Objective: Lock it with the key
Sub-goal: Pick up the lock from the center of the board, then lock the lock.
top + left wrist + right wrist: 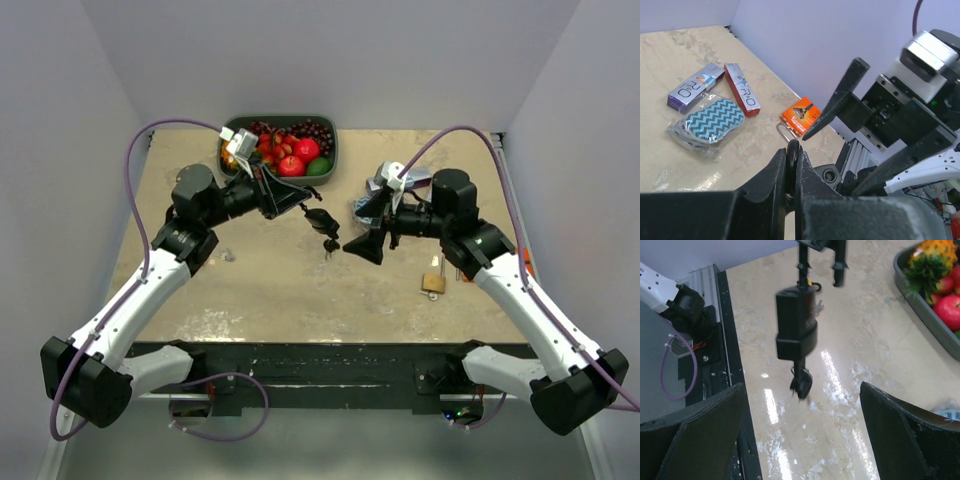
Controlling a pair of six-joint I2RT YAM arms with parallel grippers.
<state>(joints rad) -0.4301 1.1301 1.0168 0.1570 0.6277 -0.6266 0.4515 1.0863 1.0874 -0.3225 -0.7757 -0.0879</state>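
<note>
My left gripper [316, 216] is shut on a black-headed key [327, 240] and holds it above the middle of the table. In the left wrist view the key's black head [792, 150] is pinched between the fingers. My right gripper [362, 228] is open and empty, just right of the key and facing it. In the right wrist view the key [801, 382] hangs below the left gripper's fingers [796, 335], ahead of my wide-open right gripper [805, 440]. A brass padlock [433, 283] lies on the table under the right arm. Its silver shackle [782, 132] shows in the left wrist view.
A grey bowl [330, 150] of fruit stands at the back centre. Two R&O boxes [696, 87], a chevron pouch [710, 119] and an orange packet [801, 114] lie at the right side of the table. The table's black front rail [727, 365] is close.
</note>
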